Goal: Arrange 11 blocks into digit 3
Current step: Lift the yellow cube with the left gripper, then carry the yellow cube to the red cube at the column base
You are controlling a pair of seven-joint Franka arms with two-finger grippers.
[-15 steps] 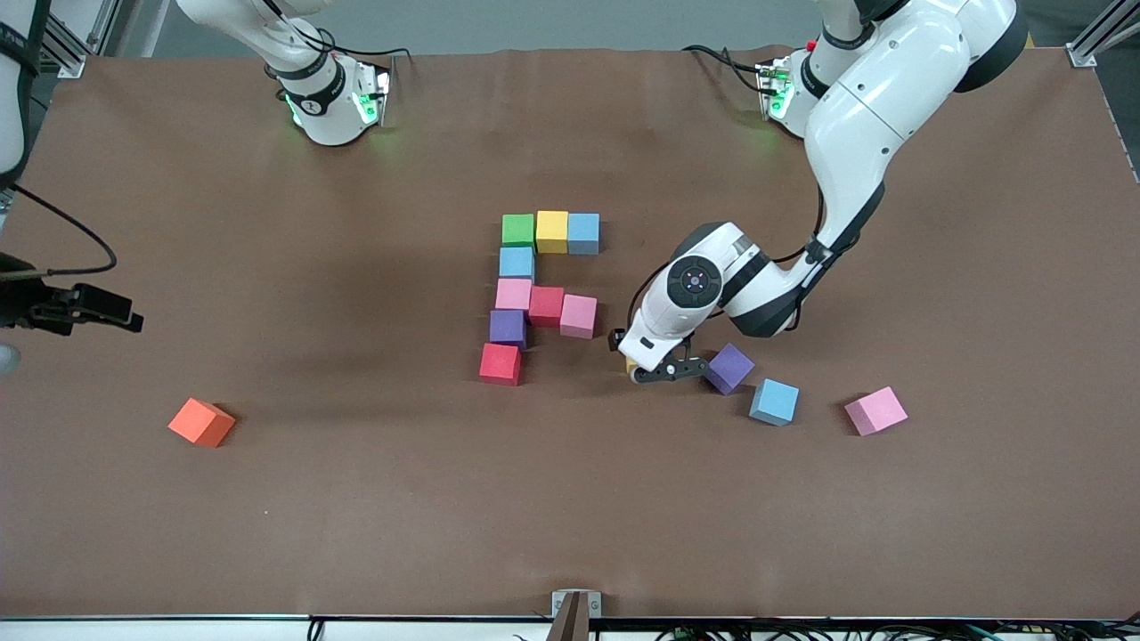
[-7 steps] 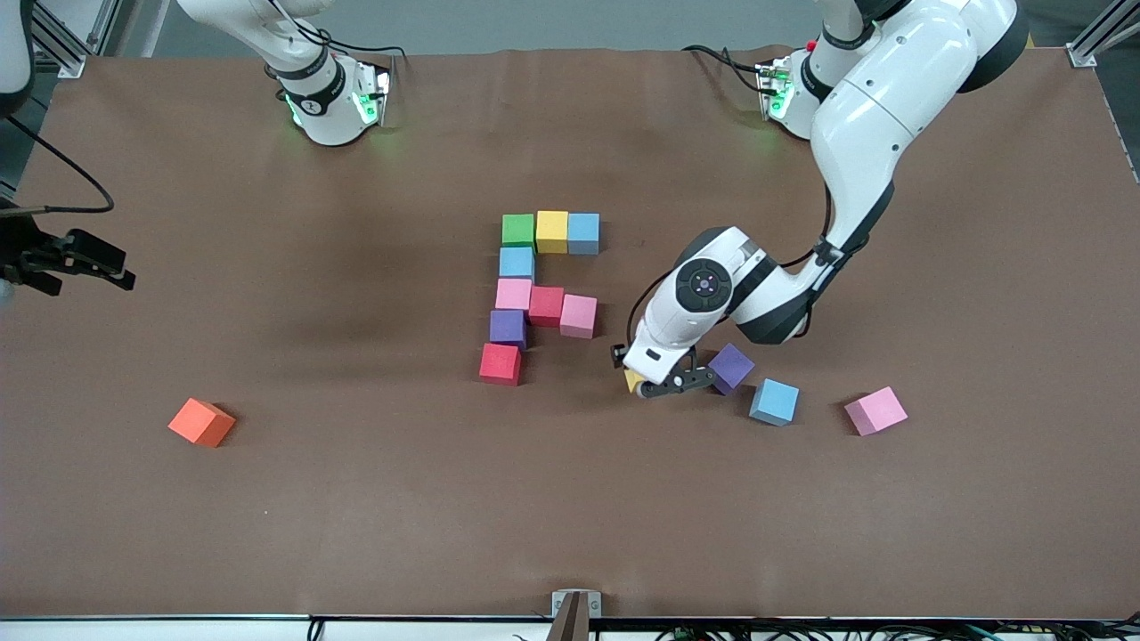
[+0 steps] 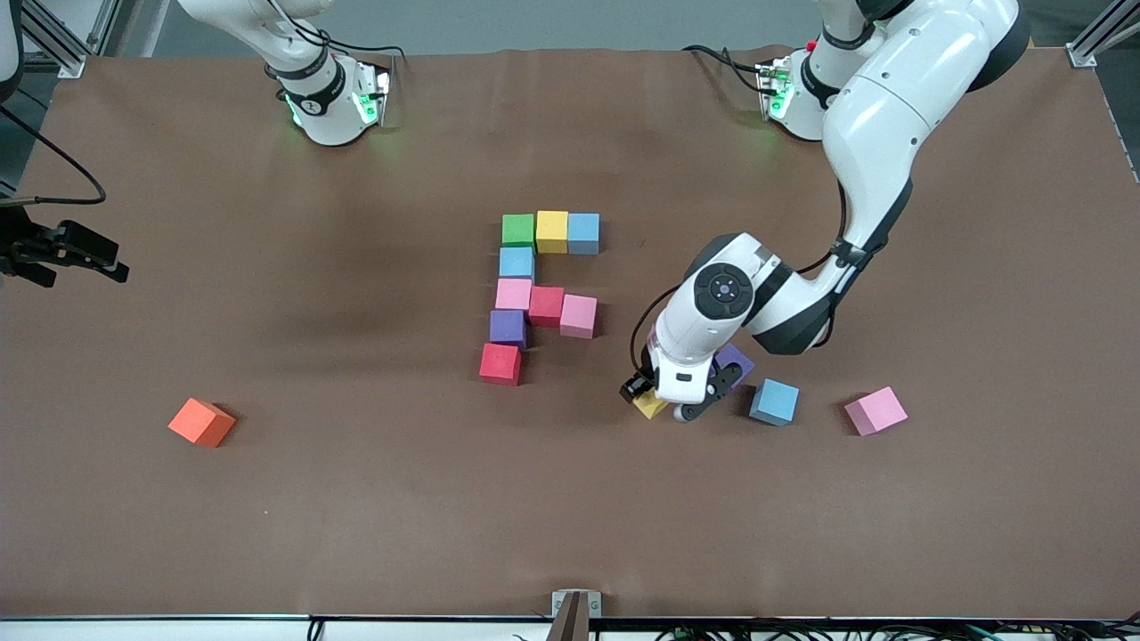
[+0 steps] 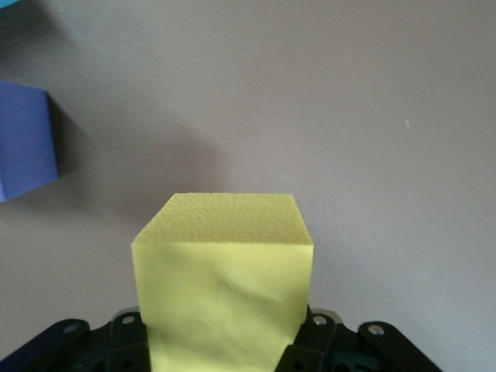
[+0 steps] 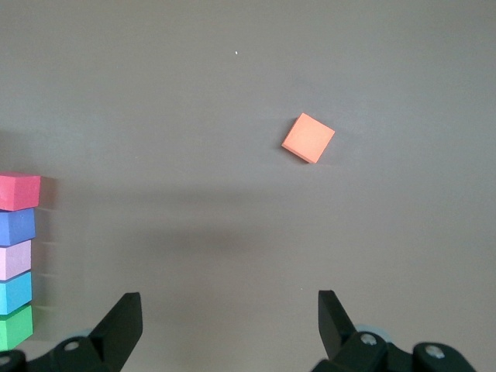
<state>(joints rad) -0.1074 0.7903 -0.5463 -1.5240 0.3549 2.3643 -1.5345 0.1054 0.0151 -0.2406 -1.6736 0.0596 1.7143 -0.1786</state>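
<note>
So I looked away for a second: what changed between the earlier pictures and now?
The left gripper closed on the yellow block and shifted it slightly toward the front camera. The right gripper drifted a little farther from that camera, open. The partial digit and loose blocks stayed put.

14 foam cubes show in all: 3 light blue, 3 pink, 2 red, 2 purple, 2 yellow, 1 green, 1 orange. 9 of them touch in 1 cluster.
</note>
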